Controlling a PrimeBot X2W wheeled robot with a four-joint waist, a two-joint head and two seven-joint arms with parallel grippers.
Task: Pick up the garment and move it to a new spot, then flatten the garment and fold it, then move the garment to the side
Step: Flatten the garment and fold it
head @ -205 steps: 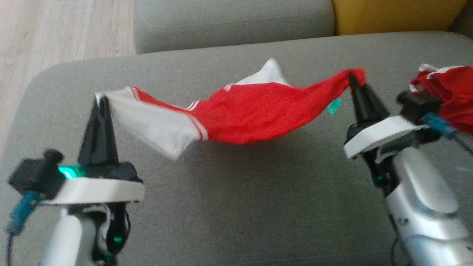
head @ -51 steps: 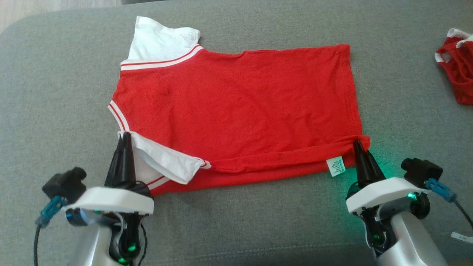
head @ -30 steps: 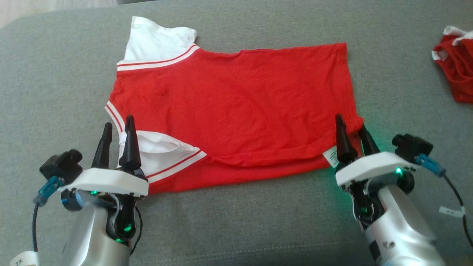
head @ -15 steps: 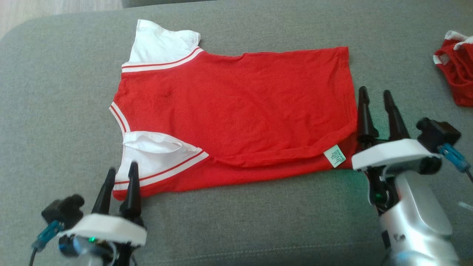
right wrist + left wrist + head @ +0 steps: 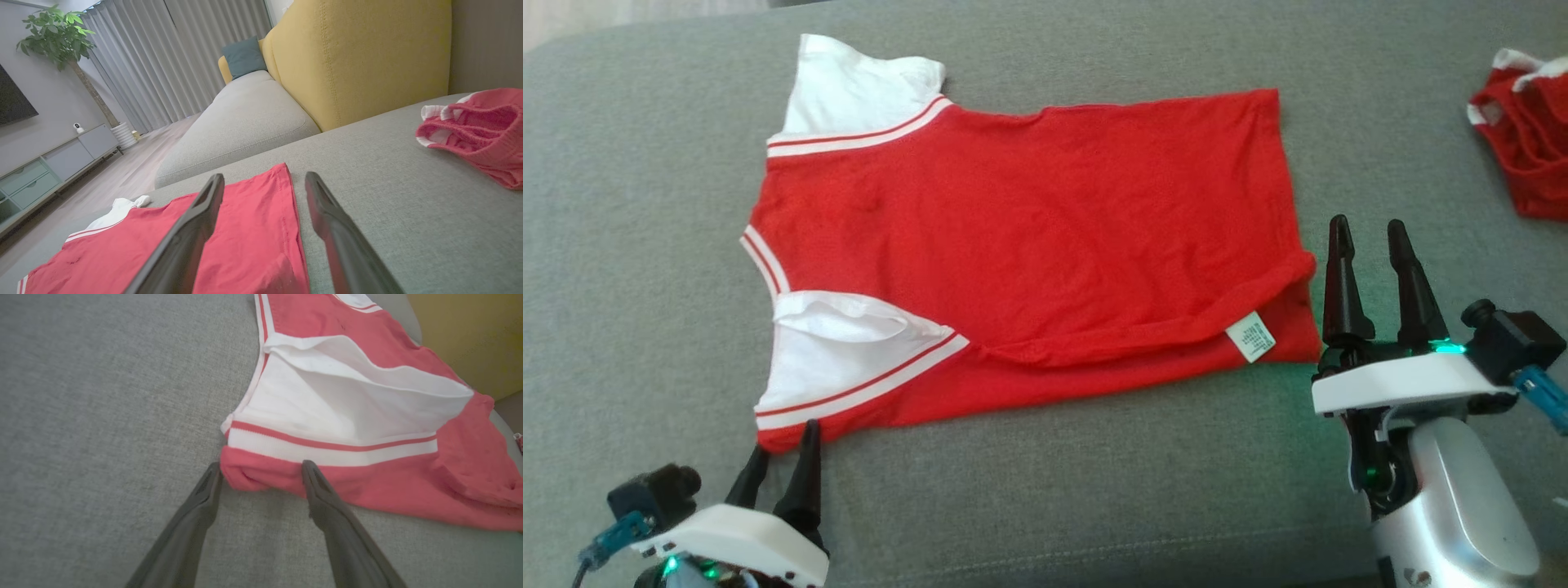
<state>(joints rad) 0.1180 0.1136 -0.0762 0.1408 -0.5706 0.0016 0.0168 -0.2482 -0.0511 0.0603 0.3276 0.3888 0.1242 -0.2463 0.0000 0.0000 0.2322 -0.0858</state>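
Observation:
The garment [image 5: 1029, 245] is a red T-shirt with white sleeves, lying spread out on the grey sofa cushion [image 5: 1045, 490], its near edge folded over with a white label showing. My left gripper [image 5: 784, 449] stands open just in front of the shirt's near left corner, holding nothing. In the left wrist view the left gripper [image 5: 259, 473] points its tips at the red hem of the garment [image 5: 367, 428]. My right gripper [image 5: 1368, 233] is open beside the shirt's right edge, empty. The right wrist view has the right gripper [image 5: 265, 177] beside the garment [image 5: 229, 245].
A second red and white garment [image 5: 1523, 135] lies crumpled at the far right of the cushion; it also shows as the crumpled garment [image 5: 478, 130] in the right wrist view. A yellow backrest [image 5: 359, 57] rises behind. Bare cushion lies in front of and left of the shirt.
Both grippers have let go of the shirt and opened. The left one has drawn back toward me off the sleeve; the right one has moved right, off the hem. The shirt lies still.

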